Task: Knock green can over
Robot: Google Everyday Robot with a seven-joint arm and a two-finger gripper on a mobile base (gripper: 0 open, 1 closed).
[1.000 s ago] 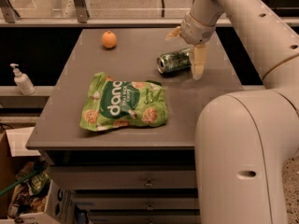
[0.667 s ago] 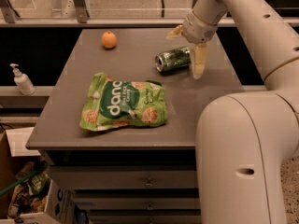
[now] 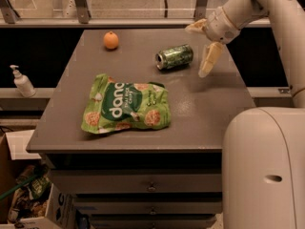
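Observation:
The green can [image 3: 175,57] lies on its side on the grey table [image 3: 200,113], at the back right, with its silver top facing left. My gripper [image 3: 203,44] hangs just right of the can and a little above the table, apart from it. It is open and empty. One pale finger [image 3: 209,60] points down beside the can, and the other [image 3: 195,27] sticks out behind it.
A large bright-green snack bag [image 3: 126,109] lies flat in the middle of the table. An orange fruit [image 3: 111,40] sits at the back left. A soap dispenser [image 3: 22,81] stands on a ledge to the left. My white base [image 3: 267,171] fills the lower right.
The gripper has drawn a little to the right, away from the can. The can still lies on its side and has shifted slightly towards the back left.

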